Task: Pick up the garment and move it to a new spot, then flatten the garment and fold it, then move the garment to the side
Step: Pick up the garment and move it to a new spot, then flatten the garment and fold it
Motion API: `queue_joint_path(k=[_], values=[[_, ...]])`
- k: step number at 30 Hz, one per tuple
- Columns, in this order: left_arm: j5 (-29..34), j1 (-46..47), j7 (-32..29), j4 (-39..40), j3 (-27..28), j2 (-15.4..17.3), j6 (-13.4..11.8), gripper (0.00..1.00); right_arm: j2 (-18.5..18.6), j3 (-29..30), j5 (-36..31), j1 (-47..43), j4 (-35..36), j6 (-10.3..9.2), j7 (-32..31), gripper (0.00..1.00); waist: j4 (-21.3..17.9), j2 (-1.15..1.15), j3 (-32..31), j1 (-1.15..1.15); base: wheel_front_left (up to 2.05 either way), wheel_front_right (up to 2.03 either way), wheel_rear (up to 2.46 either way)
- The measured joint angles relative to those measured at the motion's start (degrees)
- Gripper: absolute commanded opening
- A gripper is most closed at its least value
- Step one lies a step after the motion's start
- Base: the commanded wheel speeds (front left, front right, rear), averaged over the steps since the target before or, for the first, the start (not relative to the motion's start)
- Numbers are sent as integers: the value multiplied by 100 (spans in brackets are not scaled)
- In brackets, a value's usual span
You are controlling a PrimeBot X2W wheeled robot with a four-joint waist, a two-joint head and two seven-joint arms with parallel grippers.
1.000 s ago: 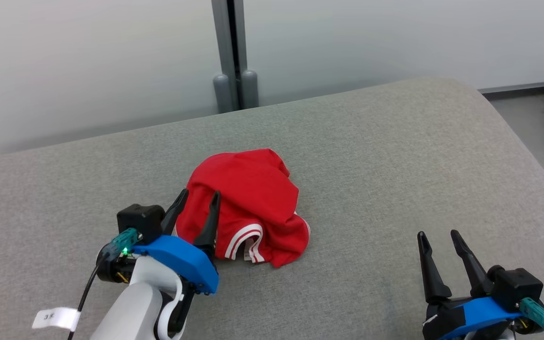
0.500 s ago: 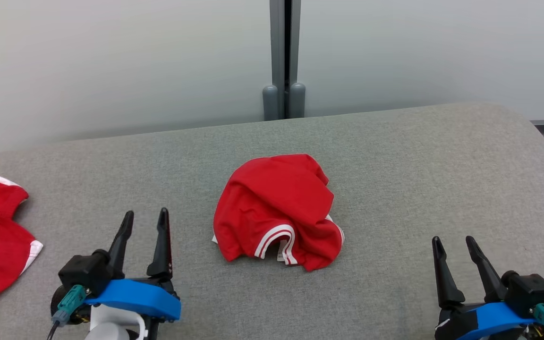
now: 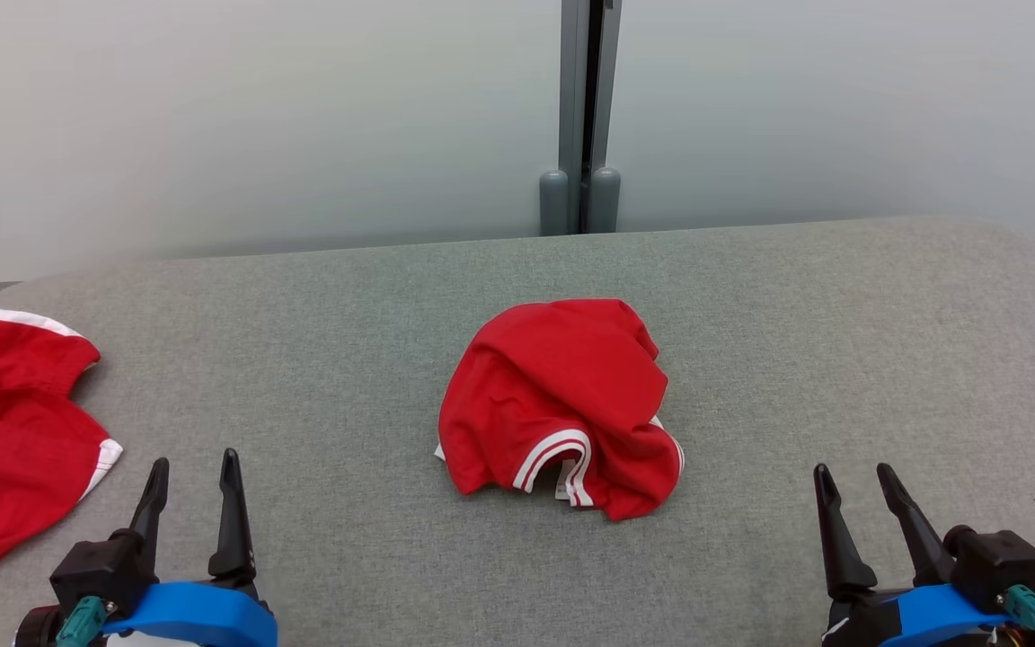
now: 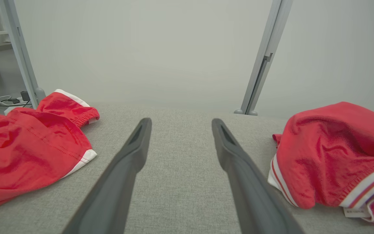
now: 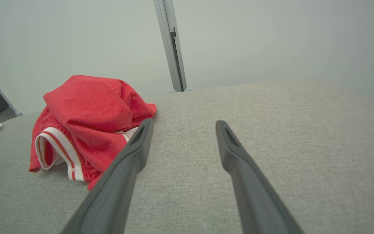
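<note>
The garment, red with white-striped trim, lies crumpled in a heap on the grey padded surface, ahead of and between our two grippers and touching neither. From our left gripper it sits forward and to the right. From our right gripper it sits forward and to the left (in the right wrist view the heap shows just past the left finger). Both grippers have their fingers spread apart, with nothing between them. A second red garment lies left of the left gripper. Beyond the surface's far edge a grey post stands against the pale wall.
</note>
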State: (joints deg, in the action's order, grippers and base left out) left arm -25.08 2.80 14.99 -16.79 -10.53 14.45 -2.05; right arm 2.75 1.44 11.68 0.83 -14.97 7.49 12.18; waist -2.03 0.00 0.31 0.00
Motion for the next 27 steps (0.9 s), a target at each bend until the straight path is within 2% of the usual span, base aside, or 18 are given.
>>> queue_joint_path(k=[21, 27], values=[[74, 64, -120, -93, -182, 18, -16, 100, 0, -40, 9, -28, -185, 0, 55, 100, 31, 0, 112, 0, 0, 0, 0], [36, 103, -102, -113, -202, 51, -10, 100, 1, -247, 170, 139, -328, 0, 45, 100, 46, 0, 171, 1, 0, 0, 0]])
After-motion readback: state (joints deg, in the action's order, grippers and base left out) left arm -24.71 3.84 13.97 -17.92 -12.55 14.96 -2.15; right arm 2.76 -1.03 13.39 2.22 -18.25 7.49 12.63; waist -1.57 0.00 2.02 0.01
